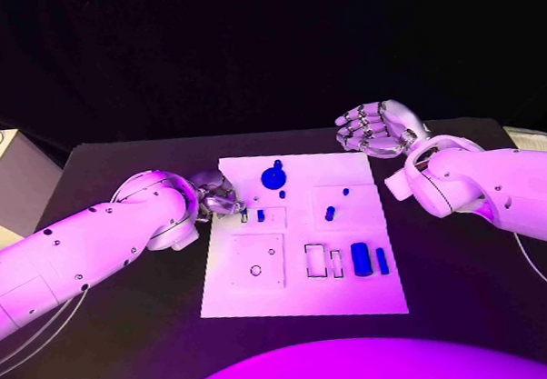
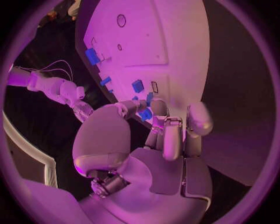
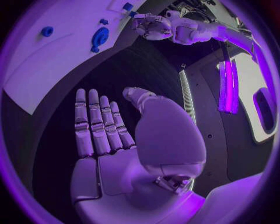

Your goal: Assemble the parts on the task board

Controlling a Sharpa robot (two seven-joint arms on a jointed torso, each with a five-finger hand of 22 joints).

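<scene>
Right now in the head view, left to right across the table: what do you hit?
Left arm → left hand, at the task board's left edge → task board with its blue parts → right hand, fingers apart, off the board's far right corner → right arm.

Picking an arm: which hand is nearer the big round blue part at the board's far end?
Left. The left hand sits at the board's edge beside the round blue part; the right hand hovers farther off, past the far corner.

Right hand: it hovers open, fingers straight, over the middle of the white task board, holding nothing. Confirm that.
Wrong in one respect. The right hand is open and holds nothing, but it hovers over the black table beyond the white task board's far right corner, not its middle; the head view shows this.
</scene>
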